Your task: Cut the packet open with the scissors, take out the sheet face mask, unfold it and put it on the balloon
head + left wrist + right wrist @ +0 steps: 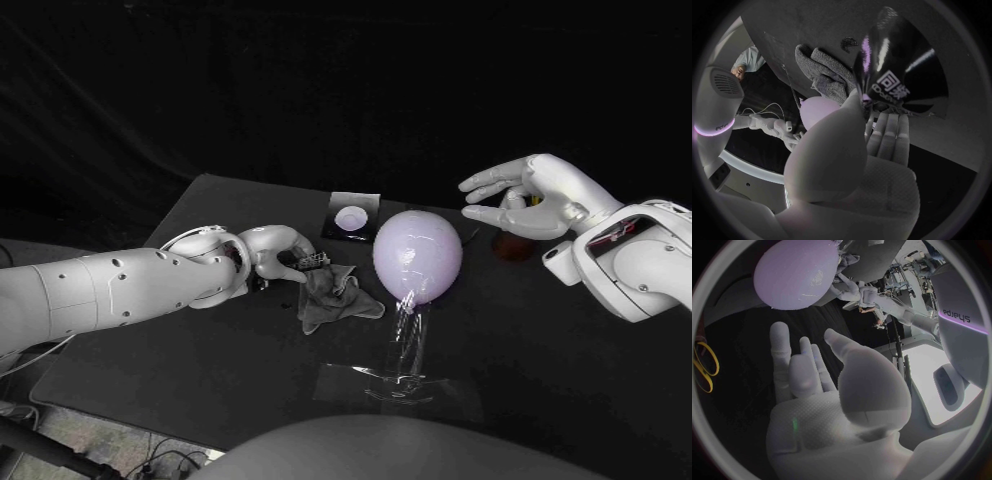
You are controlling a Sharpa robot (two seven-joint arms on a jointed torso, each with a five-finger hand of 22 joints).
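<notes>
Closest in, a clear stand [404,372] carries the lavender balloon [418,255]. Its long axis runs away from the robot, with the narrow end down at the stand. A black square [351,216] lies flat just beyond, near the far edge of the desk [159,350]. The left hand [284,255], holding the black packet, sits beside a crumpled grey cloth [335,298]. The right hand [526,200] hovers spread and empty, right of the balloon, near the yellow-handled scissors [704,365].
</notes>
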